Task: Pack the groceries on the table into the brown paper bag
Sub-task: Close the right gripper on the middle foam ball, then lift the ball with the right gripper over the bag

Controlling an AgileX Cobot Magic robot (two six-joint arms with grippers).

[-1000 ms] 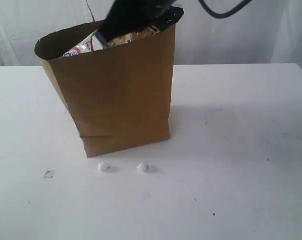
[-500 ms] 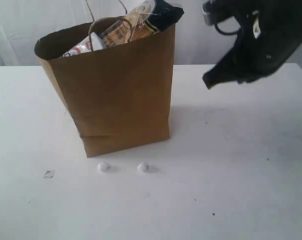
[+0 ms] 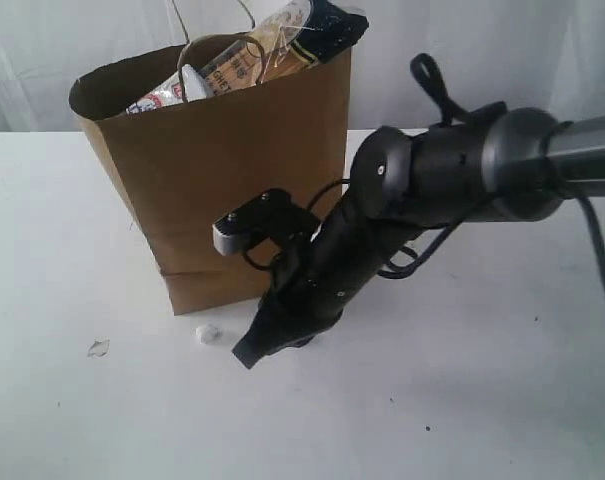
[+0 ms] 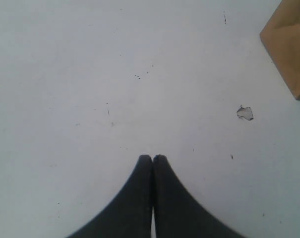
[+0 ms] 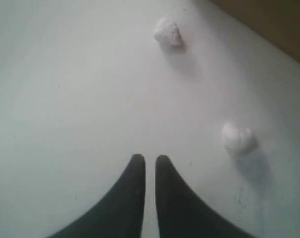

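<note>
brown paper bag (image 3: pixel 232 180) stands upright on the white table (image 3: pixel 502 400), the spaghetti packet (image 3: pixel 307 30) poking out of its top. right gripper (image 5: pixel 150 159) hangs low in front of the bag beside two white lumps (image 5: pixel 168 32), jaws a slit apart, pinching nothing. left gripper (image 4: pixel 152 158) is pressed together above the table.

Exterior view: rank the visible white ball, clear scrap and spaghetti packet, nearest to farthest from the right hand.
1. White ball, on the table just left of the right hand.
2. Clear scrap, farther left on the table.
3. Spaghetti packet, sticking out of the bag top, high behind.
</note>
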